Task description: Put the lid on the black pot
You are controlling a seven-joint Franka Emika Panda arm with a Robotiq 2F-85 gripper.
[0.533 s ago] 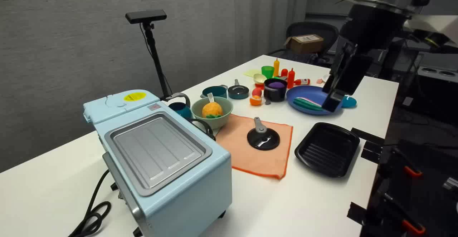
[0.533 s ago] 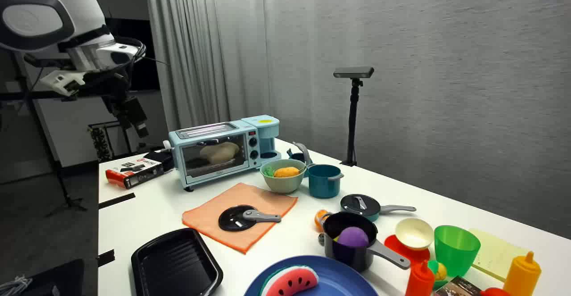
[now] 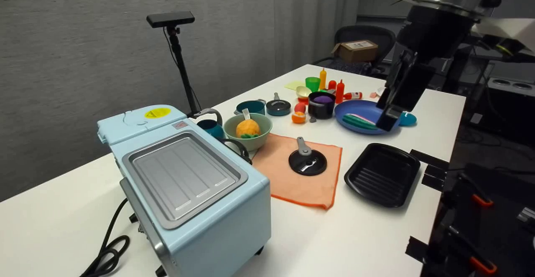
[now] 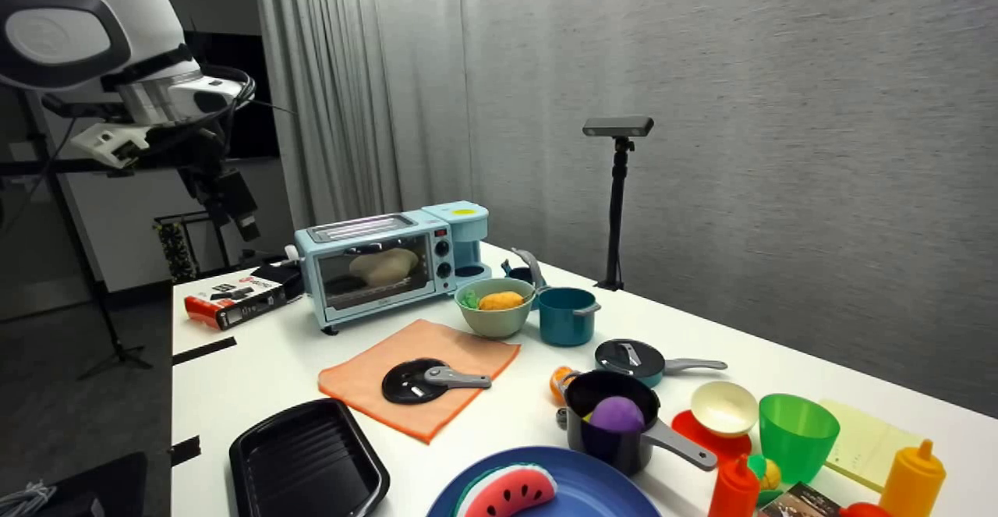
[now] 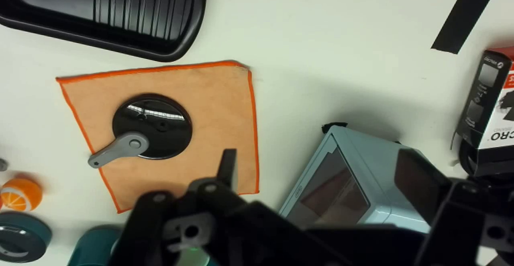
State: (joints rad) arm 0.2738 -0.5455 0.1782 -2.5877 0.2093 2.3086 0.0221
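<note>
The lid (image 3: 308,164) is round and black with a grey handle. It lies on an orange cloth (image 3: 280,181) and shows in both exterior views (image 4: 407,383) and in the wrist view (image 5: 166,127). The black pot (image 3: 321,110) has a grey handle (image 4: 686,445) and holds a purple thing (image 4: 617,414). The pot stands beside the blue plate and is out of the wrist view. My gripper (image 5: 323,169) is open and empty, its fingers wide apart. It hangs well above the table, apart from the lid, and also shows in both exterior views (image 3: 388,118) (image 4: 248,224).
A light blue toaster oven (image 3: 225,227), a black tray (image 3: 382,174) and a green bowl (image 3: 263,122) stand around the cloth. A blue plate (image 3: 363,106) with a toy melon slice, a lidded teal pan (image 4: 630,361), a teal pot (image 4: 567,318) and a box (image 4: 234,299) are also there.
</note>
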